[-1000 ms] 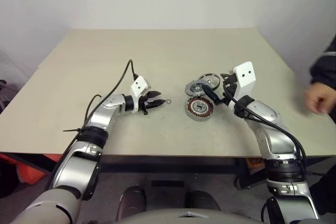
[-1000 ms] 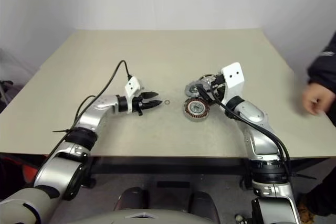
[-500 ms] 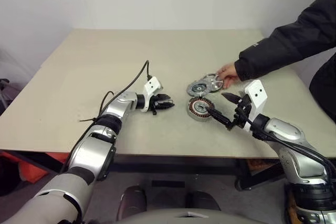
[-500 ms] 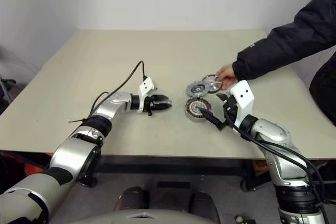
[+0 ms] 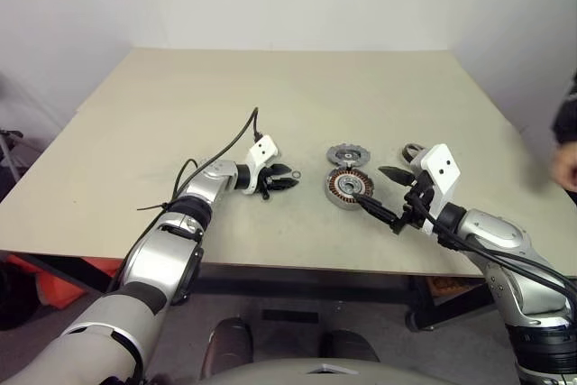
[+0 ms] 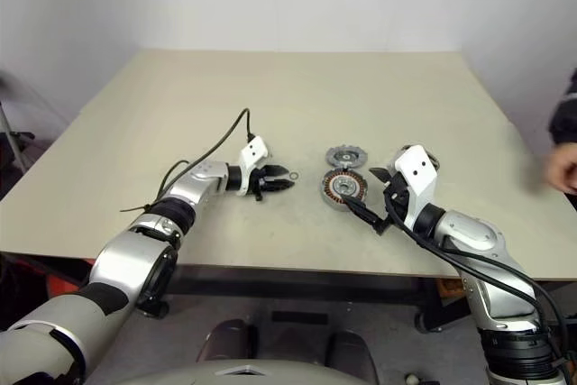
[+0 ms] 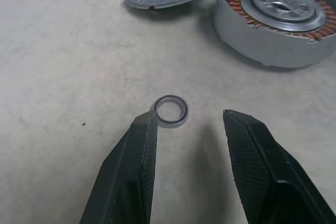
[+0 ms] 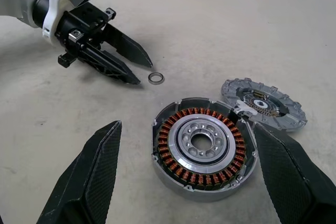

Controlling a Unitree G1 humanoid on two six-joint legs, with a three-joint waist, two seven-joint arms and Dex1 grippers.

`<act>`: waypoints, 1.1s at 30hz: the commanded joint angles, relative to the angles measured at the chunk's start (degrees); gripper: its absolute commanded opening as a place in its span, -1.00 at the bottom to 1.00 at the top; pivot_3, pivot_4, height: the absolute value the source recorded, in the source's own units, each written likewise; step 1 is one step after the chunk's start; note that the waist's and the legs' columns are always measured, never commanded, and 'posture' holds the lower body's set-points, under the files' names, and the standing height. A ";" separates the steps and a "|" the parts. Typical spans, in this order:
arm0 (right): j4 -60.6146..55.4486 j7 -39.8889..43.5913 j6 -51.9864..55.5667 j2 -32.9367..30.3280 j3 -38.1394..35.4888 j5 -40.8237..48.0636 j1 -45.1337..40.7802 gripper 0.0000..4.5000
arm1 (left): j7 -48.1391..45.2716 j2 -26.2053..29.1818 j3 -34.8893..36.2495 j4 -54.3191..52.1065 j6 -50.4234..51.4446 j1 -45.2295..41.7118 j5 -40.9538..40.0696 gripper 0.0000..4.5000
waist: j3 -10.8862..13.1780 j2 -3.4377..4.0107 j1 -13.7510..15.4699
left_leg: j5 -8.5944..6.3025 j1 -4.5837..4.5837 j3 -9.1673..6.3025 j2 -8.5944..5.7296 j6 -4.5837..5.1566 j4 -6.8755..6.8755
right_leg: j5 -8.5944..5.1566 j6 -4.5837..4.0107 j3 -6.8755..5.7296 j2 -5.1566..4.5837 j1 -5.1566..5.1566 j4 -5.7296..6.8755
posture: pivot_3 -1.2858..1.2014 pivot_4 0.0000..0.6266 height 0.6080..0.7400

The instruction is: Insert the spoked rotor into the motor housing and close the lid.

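Note:
The motor housing point(image 8: 202, 145), a metal ring with copper coils, lies on the table with the notched grey lid point(image 8: 262, 103) flat just behind it, rims nearly touching. The spoked rotor point(image 5: 412, 151) lies to the right of the lid, partly hidden behind my right wrist's white camera mount. My right gripper point(image 5: 372, 185) is open wide just right of the housing, pointing at it with its fingers point(image 8: 89, 177) clear of it. My left gripper point(image 7: 190, 115) is open, low over the table left of the housing. A small metal ring point(image 7: 171, 111) lies at one of its fingertips.
A person's hand point(image 6: 563, 169) shows at the far right edge, beyond the table point(image 5: 270, 96). A black cable point(image 5: 230, 146) loops up from my left forearm. The table's front edge runs close below both arms.
The person's arm, which was reaching to the rotor, has drawn back to the right edge, and the rotor now lies further right, apart from the lid. My right gripper pulled back from the parts.

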 commanded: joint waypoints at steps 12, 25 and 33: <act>-1.44 -2.01 -0.22 -0.36 -1.10 -0.06 -1.69 1.00 | 4.74 -2.44 0.94 3.45 -0.91 -2.75 2.50 -0.08 | 0.00 0.00 0.39 | 0.00 0.03 -0.01 -0.01 0.00 0.01 | 0.00 0.00 -0.01 -0.02 0.04 0.00 | 0.03 -1.00 1.00; -1.55 -3.35 -0.33 0.03 -0.75 -0.10 -1.27 1.00 | 9.30 -3.68 0.74 5.95 -1.15 -3.22 4.87 -0.08 | 0.00 -0.01 1.01 | 0.02 0.27 -0.02 0.00 -0.02 0.01 | -0.11 0.20 0.00 -0.02 0.25 0.01 | 0.03 -1.00 1.00; -1.43 -3.74 -0.37 0.41 -0.29 -0.02 -1.49 1.00 | 10.60 -5.11 1.12 6.82 -0.24 -3.64 4.99 -0.08 | 0.00 -0.01 1.15 | 0.02 0.66 -0.02 -0.01 -0.03 -0.03 | -0.26 0.44 0.00 -0.03 0.63 -0.03 | 0.03 -1.00 1.00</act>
